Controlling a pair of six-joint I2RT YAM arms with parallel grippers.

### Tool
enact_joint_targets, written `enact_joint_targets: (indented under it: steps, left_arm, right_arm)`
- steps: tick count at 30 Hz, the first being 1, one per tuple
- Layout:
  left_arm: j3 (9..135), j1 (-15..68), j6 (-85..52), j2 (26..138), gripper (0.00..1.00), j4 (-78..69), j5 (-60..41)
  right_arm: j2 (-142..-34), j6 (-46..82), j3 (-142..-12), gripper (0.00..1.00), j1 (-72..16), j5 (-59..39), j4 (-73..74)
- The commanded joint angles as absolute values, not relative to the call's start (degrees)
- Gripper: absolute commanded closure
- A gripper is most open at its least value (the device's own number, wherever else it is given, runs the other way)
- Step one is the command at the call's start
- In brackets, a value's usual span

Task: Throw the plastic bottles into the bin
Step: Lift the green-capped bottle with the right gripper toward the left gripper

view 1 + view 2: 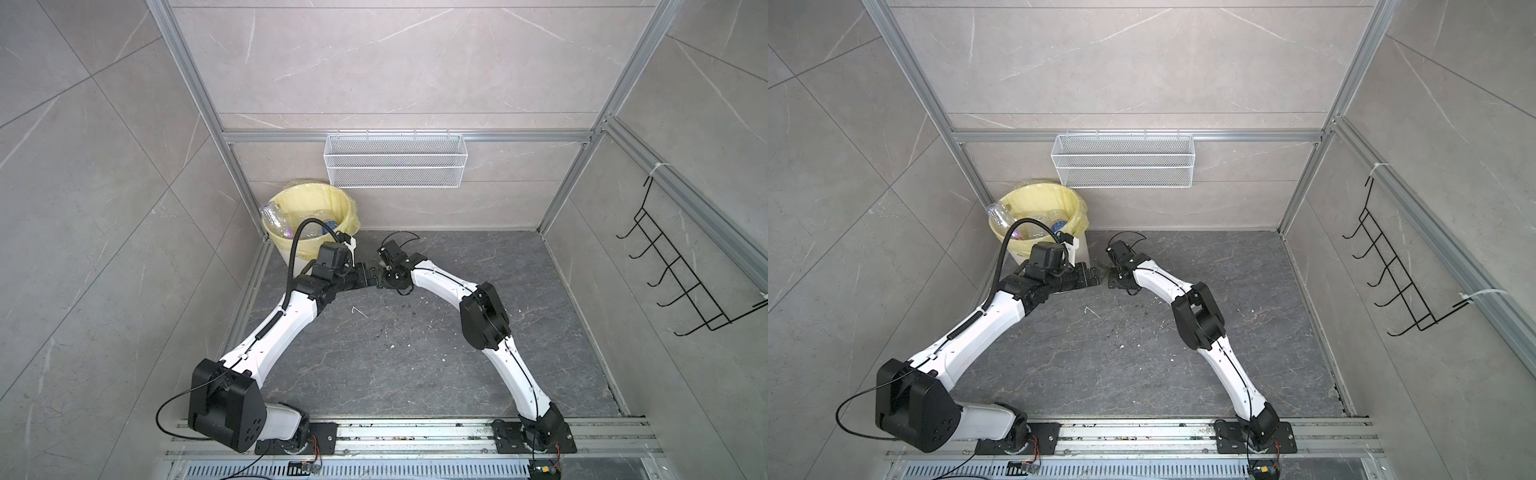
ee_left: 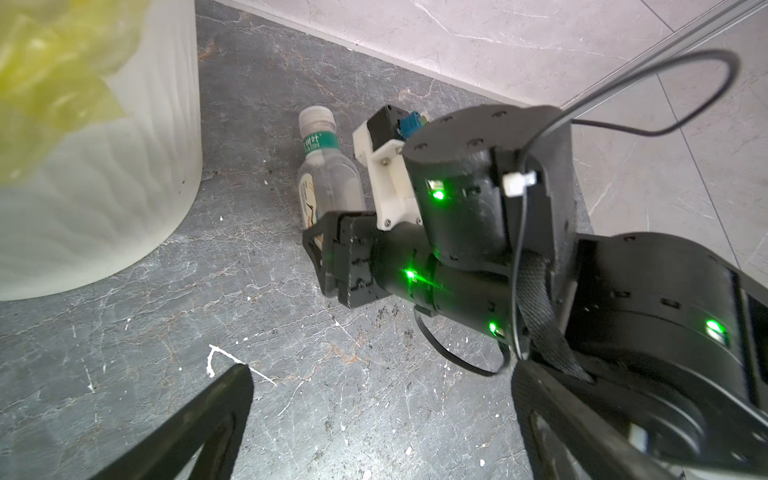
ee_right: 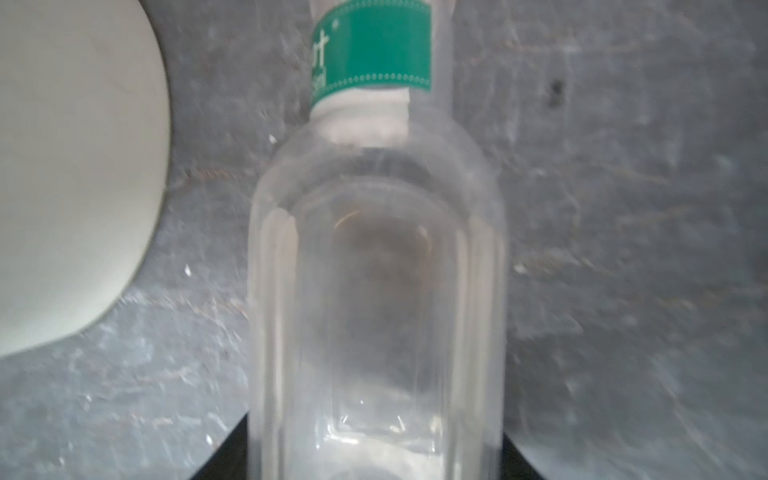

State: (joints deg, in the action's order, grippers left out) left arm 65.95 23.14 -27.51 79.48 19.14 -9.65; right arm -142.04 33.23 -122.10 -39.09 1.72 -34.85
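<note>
Entry: right claw (image 3: 376, 455), dark jaws pressed to either flank of the green-banded bottle (image 3: 374, 270) at its base end, closed on it. The hold sits low on the body, probably because the straight lower half offers parallel faces where the neck tapers. The bottle lies on its side on the dark stone floor (image 2: 249, 291), cap pointing away from the claw, just beside the wall of the bin (image 2: 124, 187), apparently resting there and not raised. Description: clear, empty-looking, thin-walled with faint vertical ribs, pale cap, green band round the neck; likely light and easily dented. Also: left claw (image 2: 382, 374), jaws wide with nothing between them, hovering near, seemingly kept out of the pick. Bin, in a top view: yellow liner, several clear bottles (image 1: 286, 224) inside.
</note>
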Motion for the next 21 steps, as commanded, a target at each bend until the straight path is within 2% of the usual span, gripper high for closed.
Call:
enact_joint_targets:
  steps: [1,11,21]
  left_arm:
    - [66.09,22.79,-29.27,80.48,0.0,17.14,-11.63]
    - [65.83,21.28,-33.84,83.55,0.0,15.96,-16.32]
    - [66.18,21.27,-37.59,88.06,0.0,13.46,-24.41]
  right_arm:
    - [-135.54,32.4,-114.16,0.51,-39.05,1.82,-32.76]
    - [-112.97,31.37,-83.46,0.53,-39.49,-1.89,-18.59]
    - [-97.39,29.71,-68.2,0.53,-43.31,-3.54,-12.74]
